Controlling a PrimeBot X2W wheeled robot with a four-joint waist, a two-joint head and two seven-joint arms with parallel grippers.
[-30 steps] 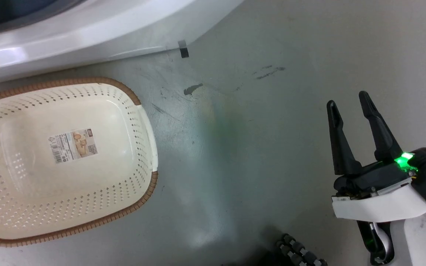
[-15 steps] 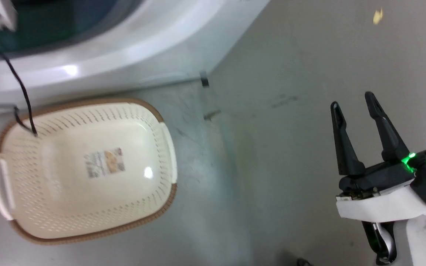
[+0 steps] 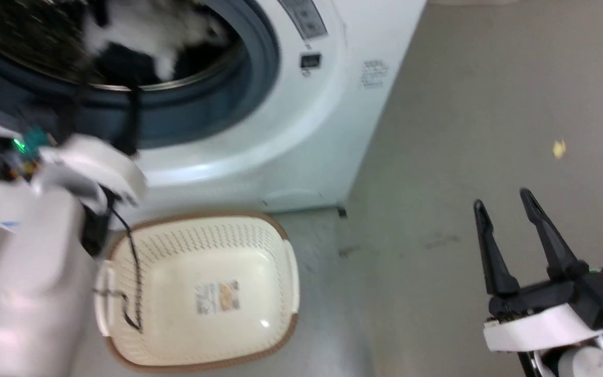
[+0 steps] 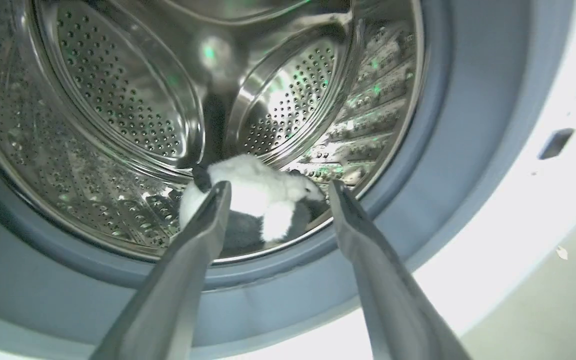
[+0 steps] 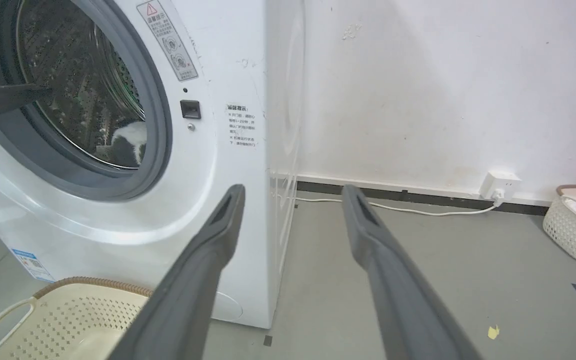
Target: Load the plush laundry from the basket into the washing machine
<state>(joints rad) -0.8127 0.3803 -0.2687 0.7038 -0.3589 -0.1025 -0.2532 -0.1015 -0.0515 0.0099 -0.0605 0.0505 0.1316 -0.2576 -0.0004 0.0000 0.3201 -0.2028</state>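
Left forearm (image 3: 29, 277): pale, at lower left of head view, angled up-view, heavily motion-blurred. Left wrist (image 3: 89, 167): white shell at the top of the forearm. Left gripper (image 4: 279, 187): in its wrist view, both fingers extended straight ahead, jaws wide apart, gripping nothing. In head view its fingers are a dark smear, probably pointing up-view.

Right gripper (image 3: 502, 200): at lower right, fingers pointing up-view with a slight lean left, jaws apart, gripping nothing. Right wrist (image 3: 539, 327): white cuff below the black gripper body.
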